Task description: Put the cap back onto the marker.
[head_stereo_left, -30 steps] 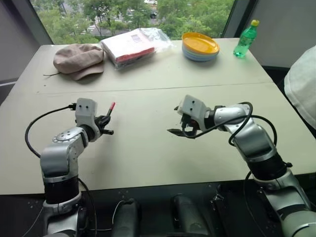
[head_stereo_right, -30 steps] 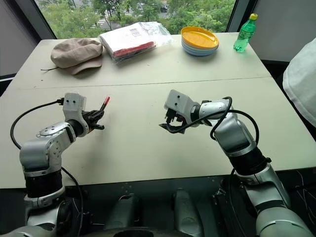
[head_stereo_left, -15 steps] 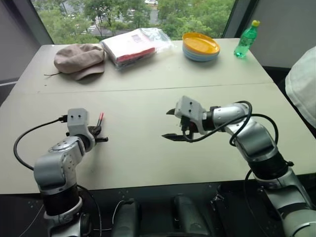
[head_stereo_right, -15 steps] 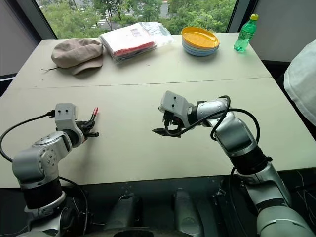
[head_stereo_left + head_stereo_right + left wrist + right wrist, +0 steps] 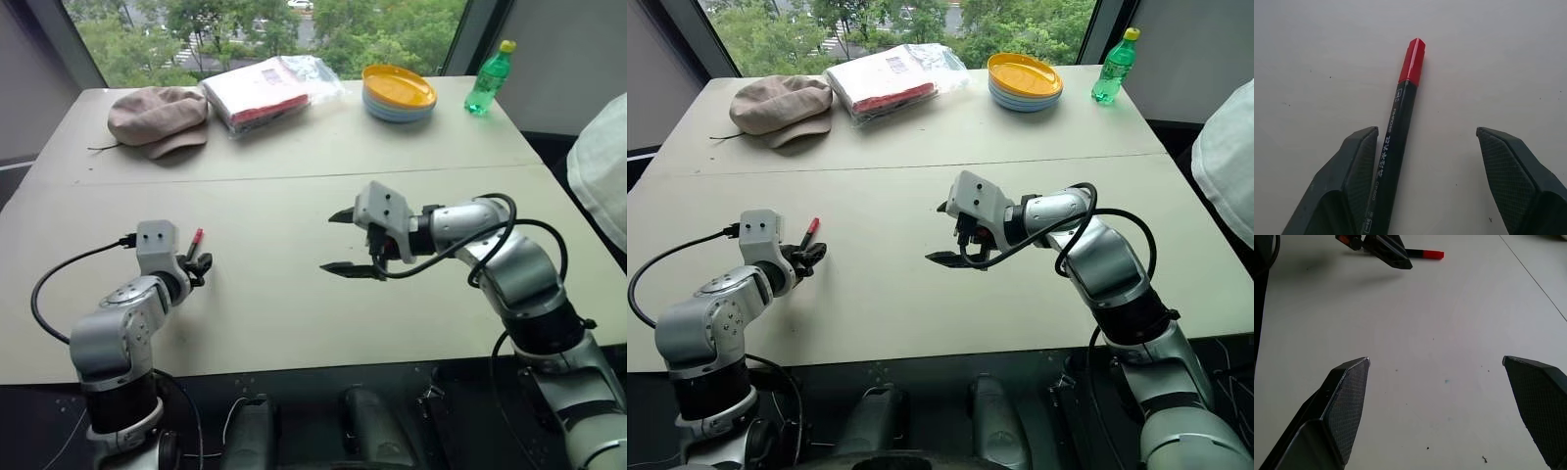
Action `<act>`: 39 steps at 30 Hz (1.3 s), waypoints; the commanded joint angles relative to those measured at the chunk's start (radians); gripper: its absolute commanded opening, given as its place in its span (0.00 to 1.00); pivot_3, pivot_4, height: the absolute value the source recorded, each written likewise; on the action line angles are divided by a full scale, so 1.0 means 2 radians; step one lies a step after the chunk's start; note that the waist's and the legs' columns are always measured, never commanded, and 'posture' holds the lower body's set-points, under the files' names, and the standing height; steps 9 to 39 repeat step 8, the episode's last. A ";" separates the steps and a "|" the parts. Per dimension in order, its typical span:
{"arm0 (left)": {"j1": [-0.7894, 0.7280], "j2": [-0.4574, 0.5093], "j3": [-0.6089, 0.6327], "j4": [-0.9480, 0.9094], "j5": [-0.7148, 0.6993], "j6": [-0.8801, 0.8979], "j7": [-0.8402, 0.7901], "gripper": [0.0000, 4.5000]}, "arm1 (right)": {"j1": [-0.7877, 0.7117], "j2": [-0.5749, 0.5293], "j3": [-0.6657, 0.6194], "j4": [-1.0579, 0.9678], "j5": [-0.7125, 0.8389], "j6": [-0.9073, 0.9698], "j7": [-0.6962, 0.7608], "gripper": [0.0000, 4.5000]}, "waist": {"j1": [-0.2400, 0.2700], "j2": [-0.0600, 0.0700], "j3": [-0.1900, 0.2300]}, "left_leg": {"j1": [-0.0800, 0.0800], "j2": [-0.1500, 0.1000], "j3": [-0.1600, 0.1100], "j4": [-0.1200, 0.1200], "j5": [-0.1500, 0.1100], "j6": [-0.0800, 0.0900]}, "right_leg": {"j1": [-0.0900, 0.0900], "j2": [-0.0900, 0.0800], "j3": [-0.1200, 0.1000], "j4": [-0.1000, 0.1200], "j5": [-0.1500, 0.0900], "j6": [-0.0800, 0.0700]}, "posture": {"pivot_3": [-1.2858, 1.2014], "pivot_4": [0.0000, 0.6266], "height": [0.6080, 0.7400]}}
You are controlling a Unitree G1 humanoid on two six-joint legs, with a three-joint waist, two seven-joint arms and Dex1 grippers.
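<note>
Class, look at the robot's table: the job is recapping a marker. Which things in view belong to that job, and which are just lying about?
Belong to the job:
- the marker, lying on the table between the open left gripper fingers
- the red cap, on the marker's end

Lying about:
- beige hat
- plastic-wrapped package
- stack of plates
- green bottle

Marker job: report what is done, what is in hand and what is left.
Done: the red cap sits on the end of the marker, which lies on the table. In hand: nothing; the left end effector is open, the marker beside one finger, and the right end effector hangs open and empty above the table. Left: apparently only pulling the arms away.
</note>
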 commanded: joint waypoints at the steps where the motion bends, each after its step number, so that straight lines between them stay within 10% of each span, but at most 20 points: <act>1: 0.004 0.001 -0.002 -0.025 -0.006 -0.009 0.006 1.00 | -0.013 -0.012 -0.025 -0.024 0.026 -0.002 0.011 1.00 | 0.000 0.000 0.000 | 0.000 0.000 0.000 0.000 0.000 0.000 | 0.000 0.000 0.000 0.000 0.000 0.000 | 0.52 0.24 1.00; 39: 0.041 -0.011 -0.012 -0.101 -0.005 -0.011 0.022 1.00 | -0.027 -0.039 -0.044 -0.020 0.061 -0.006 0.037 1.00 | 0.000 0.000 0.000 | 0.000 0.000 0.000 0.000 0.000 0.000 | 0.000 0.000 0.000 0.000 0.000 0.000 | 0.52 0.24 1.00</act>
